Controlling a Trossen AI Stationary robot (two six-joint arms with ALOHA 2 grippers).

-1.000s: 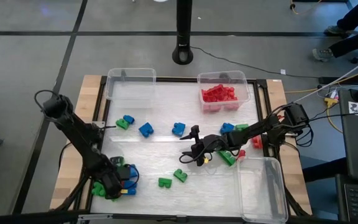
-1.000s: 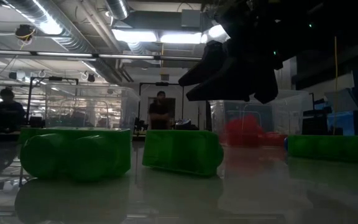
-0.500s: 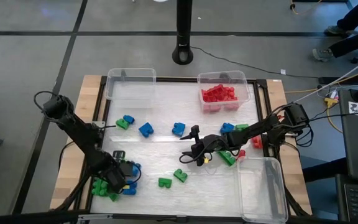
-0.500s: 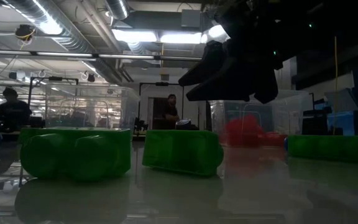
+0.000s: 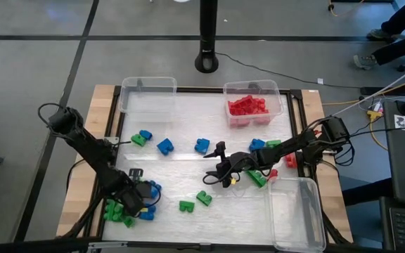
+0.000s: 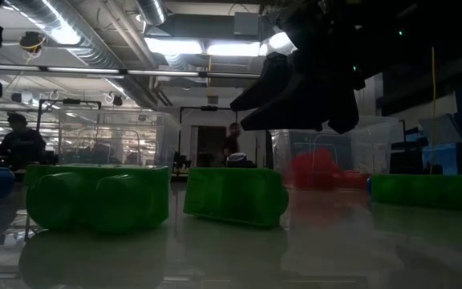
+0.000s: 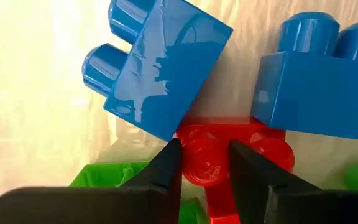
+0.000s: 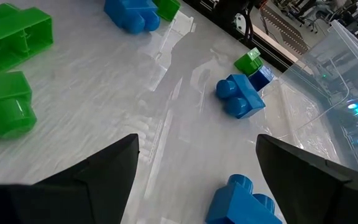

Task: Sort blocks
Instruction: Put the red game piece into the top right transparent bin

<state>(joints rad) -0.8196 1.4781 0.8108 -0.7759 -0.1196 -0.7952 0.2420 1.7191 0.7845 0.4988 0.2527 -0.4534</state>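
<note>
Blocks [image 7: 166,68]: glossy moulded plastic, smooth faces catching highlights, beside left gripper [image 7: 204,180], its fingers [image 7: 166,168] matt dark plastic. Table top [image 8: 104,124] under right gripper [image 8: 194,177]: translucent whitish sheet, faintly streaked sheen. Table edge [image 5: 98,123]: bare pale wood. Bins [image 5: 297,211]: clear thin plastic.

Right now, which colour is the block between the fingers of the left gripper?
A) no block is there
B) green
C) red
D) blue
C: in the left wrist view the left gripper has its two dark fingers on either side of a red block, with two blue blocks lying just beyond it and a green block beside it.
</note>
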